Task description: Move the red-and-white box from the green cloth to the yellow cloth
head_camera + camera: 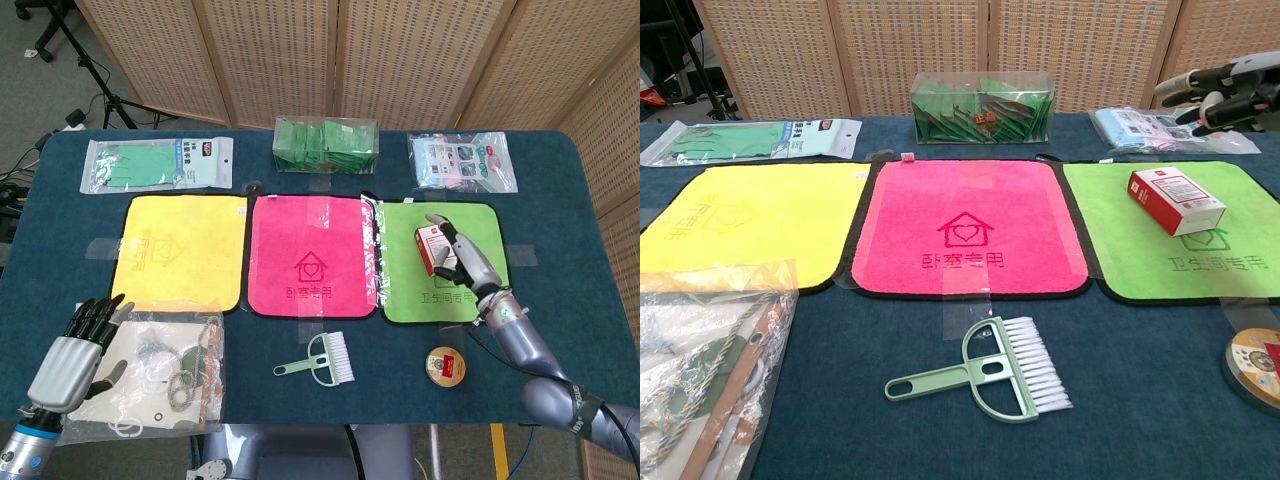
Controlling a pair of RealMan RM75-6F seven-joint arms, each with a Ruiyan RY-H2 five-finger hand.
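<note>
Head view: red-and-white box (434, 248) lay flat on the green cloth (440, 262), upper middle. Right hand (458, 254) hovered spread above the box's right side, apparently positioned for a grasp; contact could not be told. Left hand (72, 349) rested near a clear bag (160, 370), fingers loosely extended, holding nothing. Yellow cloth (180, 250) lay far left, beyond the pink cloth (312, 256).

Chest view: box untouched on cloth; right hand's fingers apart, above and clear of it.
</note>
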